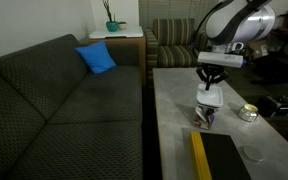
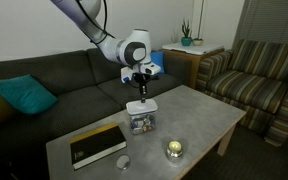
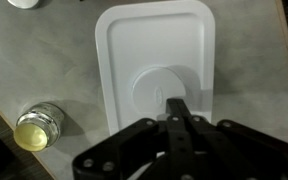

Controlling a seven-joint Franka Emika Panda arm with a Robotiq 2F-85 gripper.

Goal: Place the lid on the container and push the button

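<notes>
White lid (image 3: 154, 50) sits atop the clear container (image 2: 141, 123) on the grey table (image 2: 199, 115). Directly above the lid's round centre, the gripper (image 3: 174, 103) has its fingers closed together, holding nothing. A yellowish tin (image 3: 37, 127) stands near, apart.

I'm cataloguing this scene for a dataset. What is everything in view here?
lid: one, white, on top of the container
container: one, clear with dark bits inside, mid-table
tin: one, yellowish, round, on the table beside the container
book: one, dark with a yellow edge, flat at the table's end
table: one, light grey, by the couch
couch: one, dark grey
blue pillow: one, on the couch
teal pillow: one, on the couch's other end
armchair: one, striped, past the table
plant: one, green, on a side table
gripper: one, black, fingers shut, over the lid's round centre
</notes>
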